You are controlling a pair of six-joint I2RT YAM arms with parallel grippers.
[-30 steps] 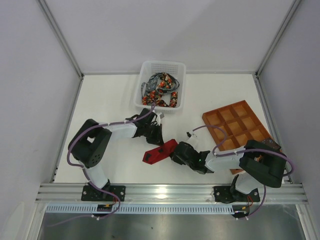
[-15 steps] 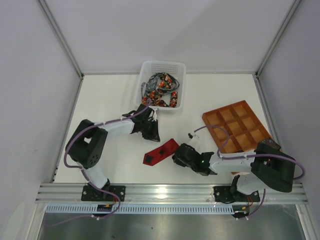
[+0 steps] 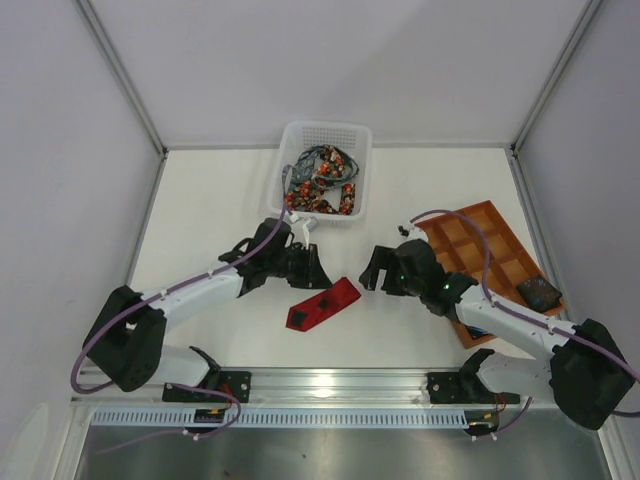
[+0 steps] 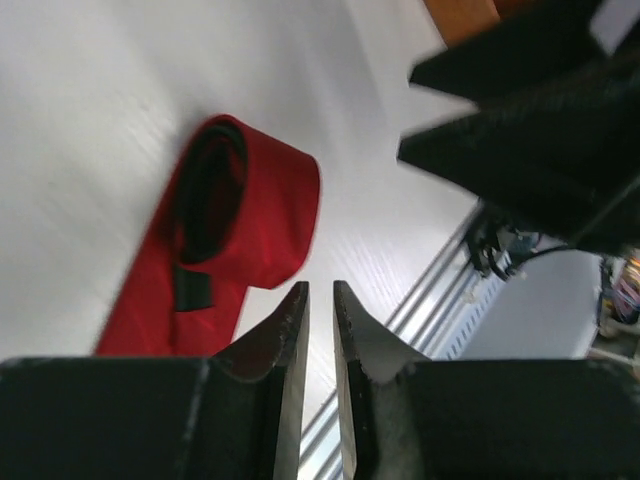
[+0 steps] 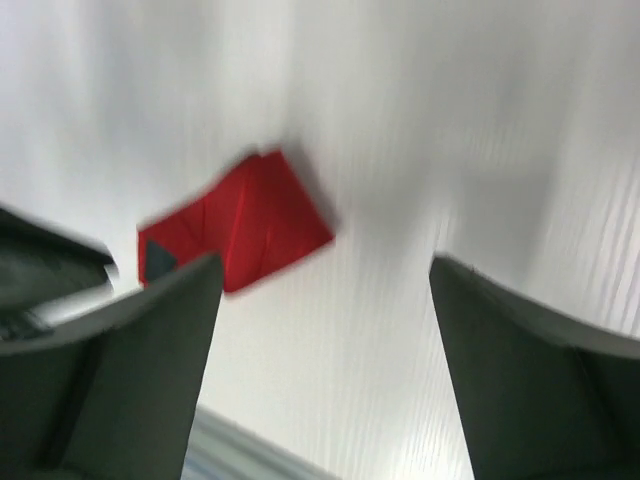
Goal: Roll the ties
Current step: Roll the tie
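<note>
Red tie (image 3: 322, 303): on the table (image 3: 200, 200) with its right end curled up in an open loop, between the two grippers, touched by neither; it lies much where it did a second ago.
Hard to make out: the right wrist view is smeared. A small dark lump (image 3: 540, 292) on the tray (image 3: 470, 228) cannot be identified.
Dark ties (image 3: 322, 182): tangled in the basket (image 3: 325, 127), ends hidden.
Left gripper (image 3: 310, 275): fingers nearly together with a thin slit between them, nothing in it.
Right gripper (image 3: 376, 277): fingers spread wide and empty. A second ago it was closed at the tie's right end; it has since drawn back toward the tray.
</note>
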